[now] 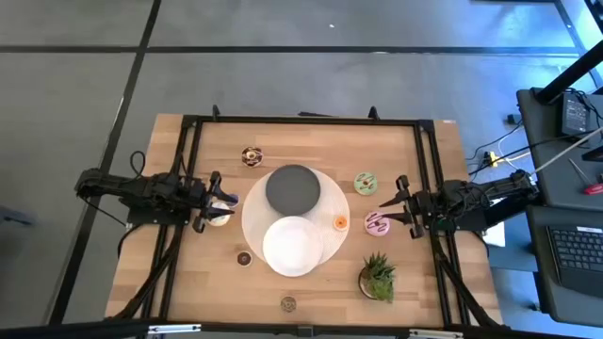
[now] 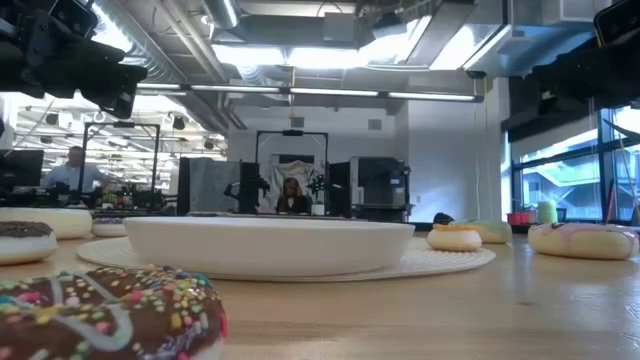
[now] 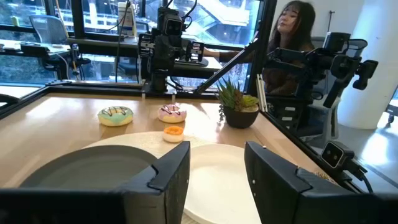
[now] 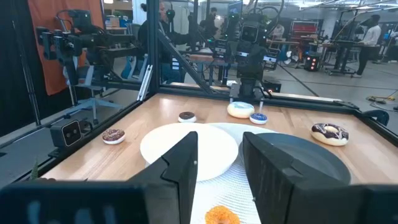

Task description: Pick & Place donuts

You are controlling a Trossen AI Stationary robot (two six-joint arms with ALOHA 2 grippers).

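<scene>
On the table lie a green donut, a pink donut, a small orange donut, a brown donut, a white donut, a small purple one and a small dark brown one. A sprinkled chocolate donut lies near the front edge. My left gripper stands open at the table's left, with the white donut at its fingertips; in its wrist view nothing is held between its fingers. My right gripper stands open at the right, just beyond the pink donut, and its wrist view shows nothing held between its fingers.
A dark grey plate and a white plate rest on a round white mat mid-table. A small spiky potted plant stands at the near right. A black frame runs round the table. People show in the room beyond.
</scene>
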